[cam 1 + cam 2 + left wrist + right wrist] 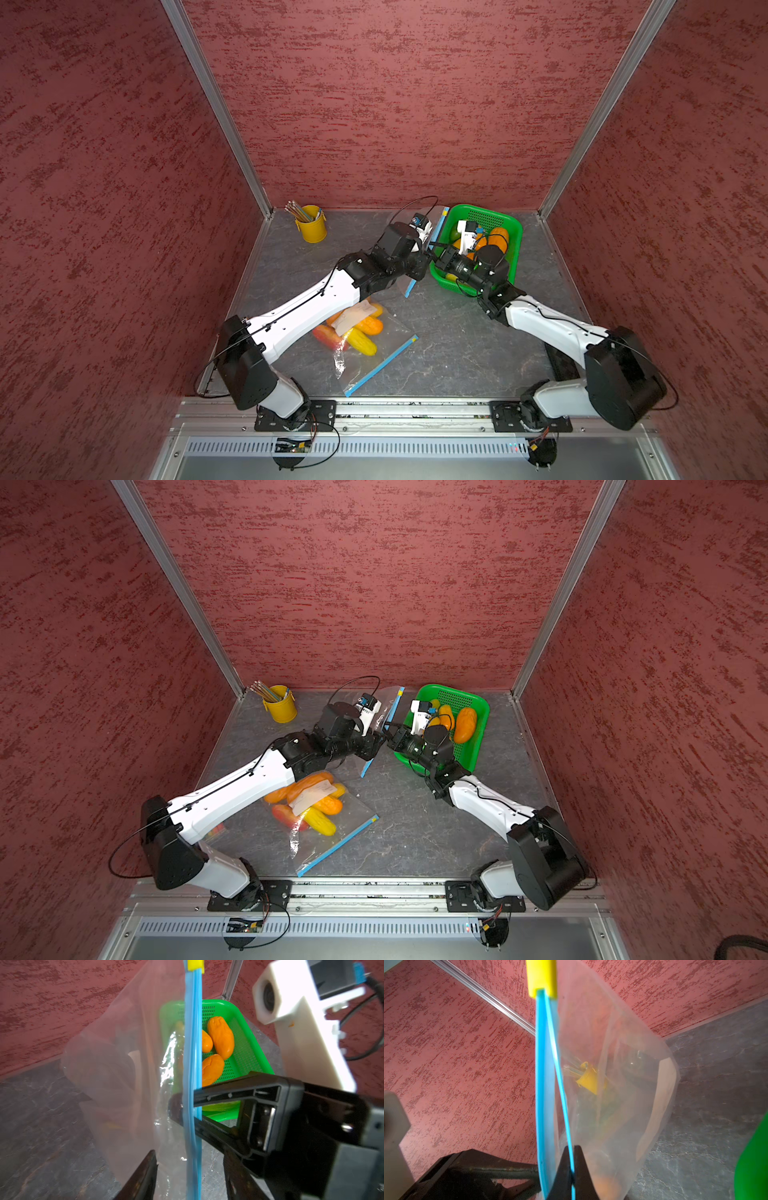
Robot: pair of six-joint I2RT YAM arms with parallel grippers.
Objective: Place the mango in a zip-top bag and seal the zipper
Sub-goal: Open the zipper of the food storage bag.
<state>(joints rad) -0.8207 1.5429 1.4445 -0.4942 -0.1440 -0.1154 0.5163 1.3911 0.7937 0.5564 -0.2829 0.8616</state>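
Note:
A clear zip-top bag (pixel 384 712) hangs upright beside the green basket, its blue zipper strip (pixel 193 1043) running up to a yellow slider (pixel 542 978). My right gripper (pixel 572 1159) is shut on one lip of the zipper strip, and the lips part slightly above it. My left gripper (pixel 189 1159) is open, one finger on each side of the strip without touching it. Three orange mangoes (pixel 221 1036) lie in the basket (pixel 513 226). An orange blur (pixel 606 1184) shows through the bag's lower part; I cannot tell whether it is inside.
A second zip-top bag (pixel 374 345) holding several fruit lies flat on the table in front, partly under my left forearm. A yellow cup of pencils (pixel 311 226) stands at the back left. Red walls close in the table on three sides.

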